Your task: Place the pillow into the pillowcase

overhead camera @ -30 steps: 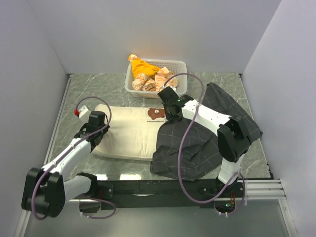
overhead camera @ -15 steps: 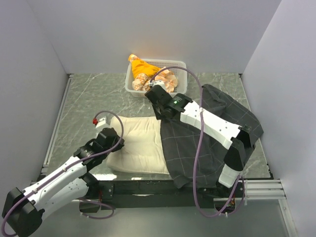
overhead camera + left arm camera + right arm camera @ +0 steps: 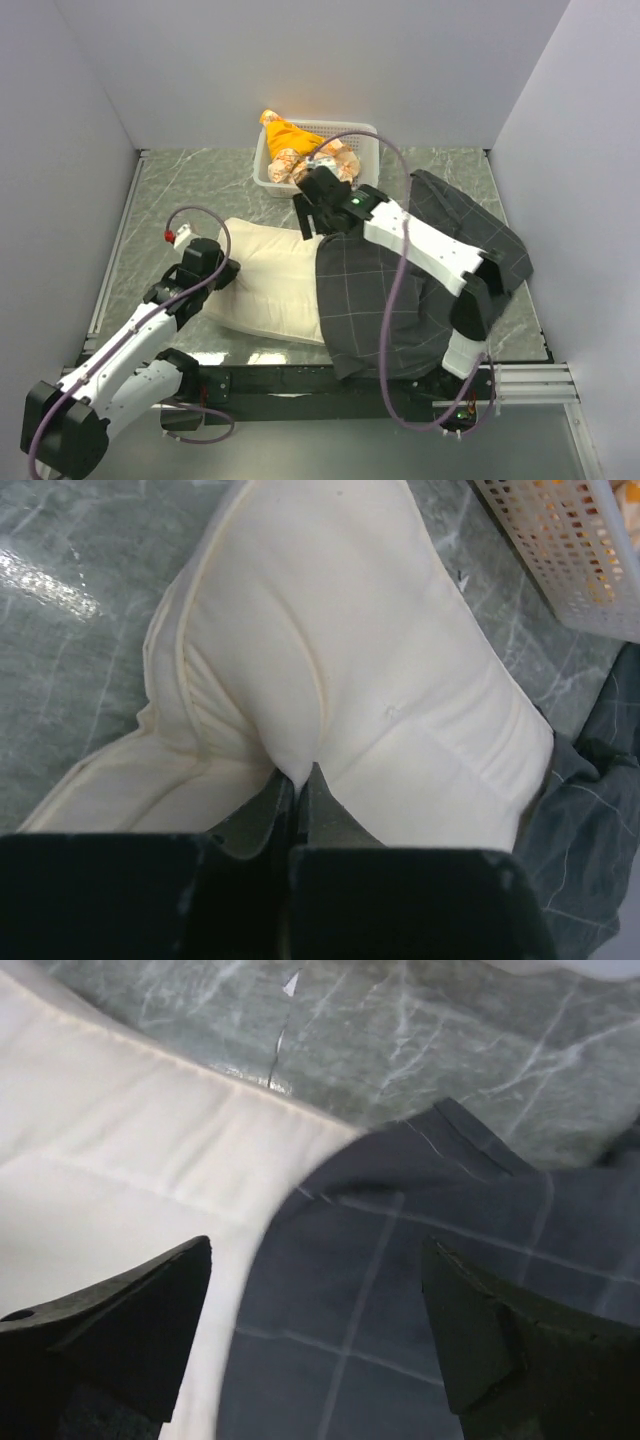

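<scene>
Grey marble table point(image 3: 180, 190), white walls around. Since a moment ago the right pincer point(image 3: 315, 1250) has let go of the pillowcase point(image 3: 400, 300). It now hangs spread wide just above the hem, which lies over one end of the pillow point(image 3: 265, 285). Opposite, the left pincer point(image 3: 300, 785) stays clenched on a fold of the cream, puffy pillow. Dark checked cloth hides the bear face; inside or merely underneath, I cannot tell.
</scene>
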